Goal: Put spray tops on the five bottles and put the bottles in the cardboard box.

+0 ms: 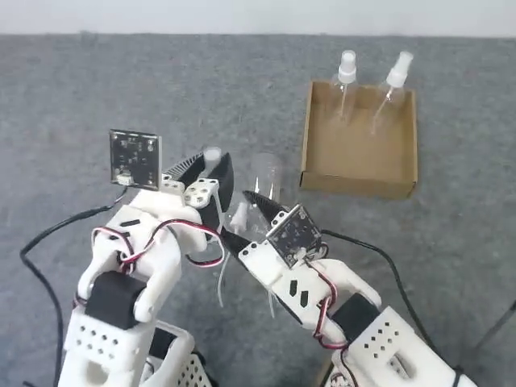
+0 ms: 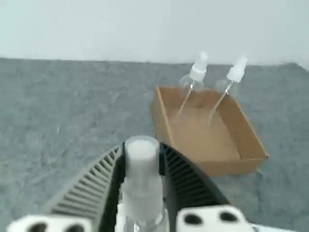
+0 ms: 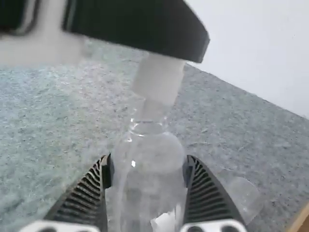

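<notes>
While the left hand (image 2: 141, 149) is clamping the white plastic spray top (image 2: 141, 188) at the neck of the clear round plastic bottle (image 3: 145, 193), the right hand (image 3: 147, 166) is gripping that bottle by its body above the grey bench (image 1: 121, 89). The brown open cardboard box (image 1: 359, 184) is sitting well apart from both hands, holding two clear spray-topped bottles (image 1: 345, 90).

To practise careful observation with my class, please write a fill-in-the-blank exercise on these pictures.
The brown cardboard box holds ___ clear plastic bottles fitted with white spray tops.
The left gripper is shut on a white ___.
The right gripper is shut on a clear plastic ___.
Missing words: two; spray top; bottle.
</notes>
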`<state>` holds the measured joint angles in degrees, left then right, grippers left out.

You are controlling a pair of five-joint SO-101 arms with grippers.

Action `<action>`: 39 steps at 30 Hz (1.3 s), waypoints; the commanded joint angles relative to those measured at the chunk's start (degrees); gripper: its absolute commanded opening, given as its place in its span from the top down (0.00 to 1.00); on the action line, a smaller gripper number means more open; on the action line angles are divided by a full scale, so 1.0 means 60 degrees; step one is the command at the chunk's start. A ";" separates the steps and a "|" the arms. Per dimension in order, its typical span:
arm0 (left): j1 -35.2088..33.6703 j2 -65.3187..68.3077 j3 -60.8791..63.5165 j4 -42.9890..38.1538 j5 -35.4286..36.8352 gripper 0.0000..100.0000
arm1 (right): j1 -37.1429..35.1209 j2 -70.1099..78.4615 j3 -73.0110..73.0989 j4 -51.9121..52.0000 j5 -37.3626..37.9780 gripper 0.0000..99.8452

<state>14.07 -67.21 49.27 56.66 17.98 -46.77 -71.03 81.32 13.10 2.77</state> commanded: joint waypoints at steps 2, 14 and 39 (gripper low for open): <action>-0.0044 -0.0190 -0.0256 0.0029 -0.1070 0.87 | 0.0227 -0.0344 -0.0073 -0.0256 -0.0147 0.99; -0.1685 -0.0103 -0.1780 0.0308 -0.1260 0.87 | 0.0242 -0.0330 -0.0073 -0.0242 -0.0117 0.99; -0.1407 -0.0220 -0.1092 0.1538 -0.2418 0.87 | 0.0579 -0.0315 -0.0762 0.0945 -0.0161 0.99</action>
<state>5.89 -67.21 46.29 65.27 4.26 -45.63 -71.12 81.32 15.82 2.77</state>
